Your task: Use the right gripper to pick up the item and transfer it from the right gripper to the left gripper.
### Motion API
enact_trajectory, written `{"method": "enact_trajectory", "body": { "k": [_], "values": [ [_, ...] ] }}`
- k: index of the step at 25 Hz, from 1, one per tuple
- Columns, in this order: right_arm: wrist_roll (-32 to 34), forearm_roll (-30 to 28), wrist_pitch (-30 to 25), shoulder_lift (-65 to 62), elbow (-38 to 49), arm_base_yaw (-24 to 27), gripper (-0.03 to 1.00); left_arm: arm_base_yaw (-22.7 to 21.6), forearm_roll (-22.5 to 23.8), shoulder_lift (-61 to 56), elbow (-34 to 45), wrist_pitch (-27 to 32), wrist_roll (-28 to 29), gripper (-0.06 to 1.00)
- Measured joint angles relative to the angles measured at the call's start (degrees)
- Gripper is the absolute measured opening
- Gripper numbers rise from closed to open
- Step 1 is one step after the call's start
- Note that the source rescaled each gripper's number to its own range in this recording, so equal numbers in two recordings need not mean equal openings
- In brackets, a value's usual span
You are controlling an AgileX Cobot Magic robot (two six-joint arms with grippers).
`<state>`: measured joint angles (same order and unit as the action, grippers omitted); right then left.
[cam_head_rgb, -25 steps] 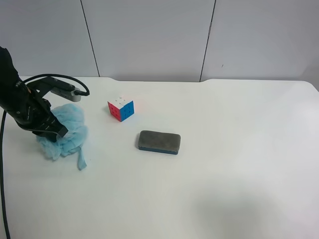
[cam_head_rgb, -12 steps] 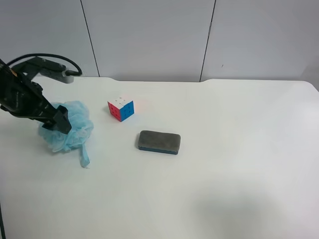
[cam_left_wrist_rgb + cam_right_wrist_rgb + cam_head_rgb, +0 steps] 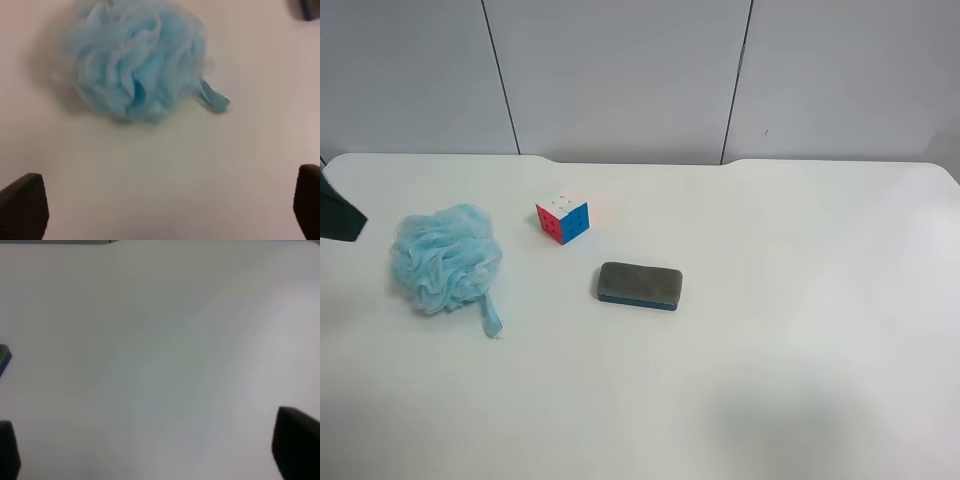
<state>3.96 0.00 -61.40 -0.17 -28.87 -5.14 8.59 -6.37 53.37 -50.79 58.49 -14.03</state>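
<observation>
A smooth white desk [image 3: 790,380] fills the exterior high view, and its whole near half and right side are seen as bare surface. Toward the left, a fluffy light-blue mesh bath pouf [image 3: 445,258] rests on the desk, free of any claw, with its blue ribbon loop [image 3: 490,316] trailing toward the near edge. Near the middle lies a flat grey-and-blue eraser block [image 3: 639,285], well apart from the pouf. Just behind it and to its left stands a small colourful puzzle cube [image 3: 563,217], close to the eraser but not touching it. Farther back, the desk's far edge meets a pale grey panelled wall [image 3: 620,75]. At the far left edge of this view only a dark sliver of an arm [image 3: 338,213] is seen, clear of the pouf.

What the high view leaves out is supplied by the wrist views. In the left wrist view, the left claw [image 3: 171,207] is seen held above the desk with its two black fingertips [image 3: 24,204] spread wide at the frame's corners, nothing between them; the pouf [image 3: 137,57] lies beyond them and the ribbon [image 3: 214,98] is shown plainly. In the right wrist view, the right claw [image 3: 152,445] is likewise parted and empty over bare desk, with only a blue corner of the eraser [image 3: 3,359] at the frame's edge.
</observation>
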Motion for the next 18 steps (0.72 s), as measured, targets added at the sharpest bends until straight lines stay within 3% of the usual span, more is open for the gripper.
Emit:
{"method": "enact_trajectory", "body": {
  "k": [5,9,18],
  "values": [
    [0.0,0.0,0.0,0.0,0.0,0.0,1.00,0.0,0.0,-16.4,1.2,6.0,4.1,1.00],
    [0.0,0.0,0.0,0.0,0.0,0.0,1.00,0.0,0.0,-29.1,6.6,10.3,5.9,1.00],
    [0.0,0.0,0.0,0.0,0.0,0.0,1.00,0.0,2.6,-51.7,16.5,11.3,12.4,1.00]
  ]
}}
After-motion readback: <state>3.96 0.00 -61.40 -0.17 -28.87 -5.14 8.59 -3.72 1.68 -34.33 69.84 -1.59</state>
